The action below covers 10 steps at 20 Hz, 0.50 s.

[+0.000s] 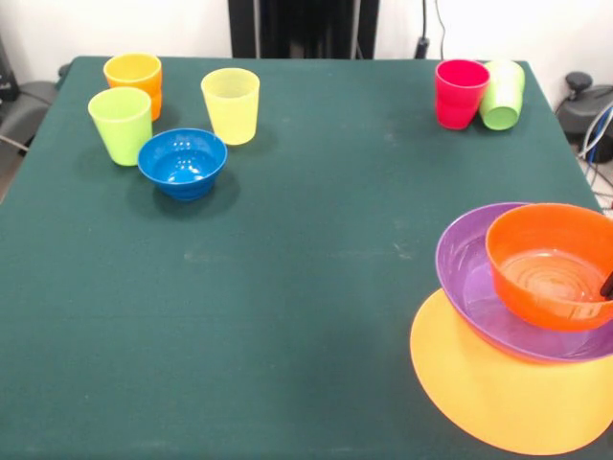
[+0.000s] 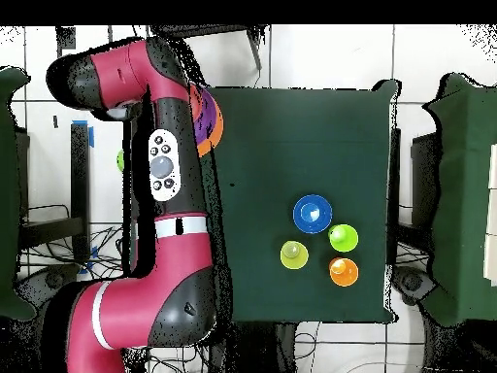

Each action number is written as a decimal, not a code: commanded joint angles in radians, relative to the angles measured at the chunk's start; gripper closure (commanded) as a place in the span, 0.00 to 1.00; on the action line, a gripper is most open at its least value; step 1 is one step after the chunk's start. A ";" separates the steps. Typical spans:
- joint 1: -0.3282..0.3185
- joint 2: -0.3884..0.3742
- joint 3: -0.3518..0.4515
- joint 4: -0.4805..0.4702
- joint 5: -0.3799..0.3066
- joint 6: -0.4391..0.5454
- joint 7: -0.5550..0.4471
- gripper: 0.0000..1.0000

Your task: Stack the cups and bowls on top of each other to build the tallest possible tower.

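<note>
Three cups (image 1: pixel 177 101) behind small bowl (image 1: pixel 182 162); two cups (image 1: pixel 479 93) far right; nested bowls (image 1: pixel 527 287) near right.

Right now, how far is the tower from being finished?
Only the base looks done: the red-orange bowl sits in the purple bowl, which rests on the orange-yellow plate. The arm reaches over that stack, but its gripper is hidden. Left to stack: the blue bowl and the orange, lime, yellow, red and green cups, all apart on the table.
</note>
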 commanded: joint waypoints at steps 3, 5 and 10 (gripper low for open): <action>0.026 0.038 -0.022 -0.030 0.000 0.136 0.005 1.00; 0.027 0.036 -0.024 -0.019 0.018 0.150 0.002 1.00; 0.037 0.042 -0.067 -0.024 0.023 0.135 0.020 1.00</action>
